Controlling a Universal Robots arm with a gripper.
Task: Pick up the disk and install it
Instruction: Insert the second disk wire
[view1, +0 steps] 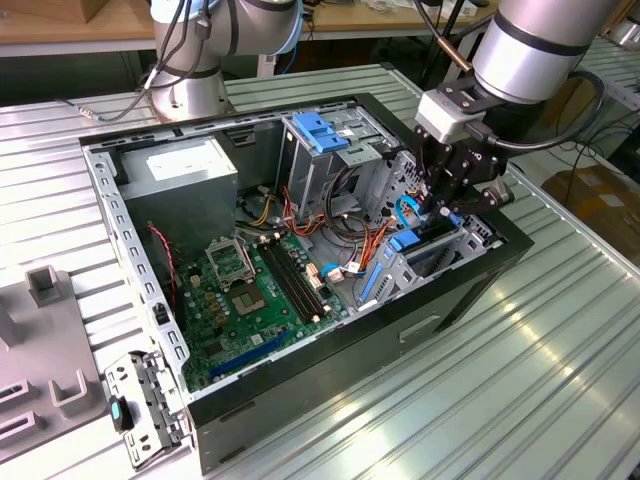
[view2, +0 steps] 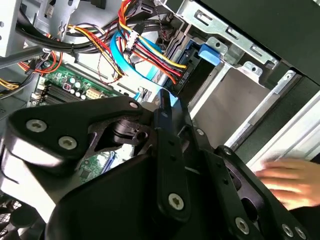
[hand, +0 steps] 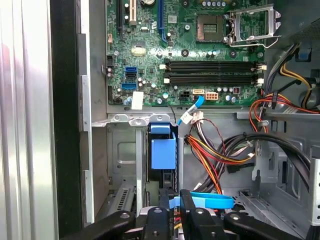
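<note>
Blue-railed disk (hand: 163, 152) low in its bay, mostly hidden — pincer (hand: 172, 212) directly above, slightly open, grip unclear.

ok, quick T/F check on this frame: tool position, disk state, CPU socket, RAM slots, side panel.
1. The tool is down inside the open computer case, at the drive bay on the exterior view's right. True.
2. The disk lies flat on the table outside the case. False: the disk, blue carrier showing, sits upright in the bay slot just beyond the tool in the first wrist view.
3. The CPU socket on the motherboard carries a heatsink. False: the socket is bare, its metal frame exposed.
4. The memory slots are empty. True.
5. The case's side panel is fitted. False: the case is open and the board and cables are exposed.
</note>
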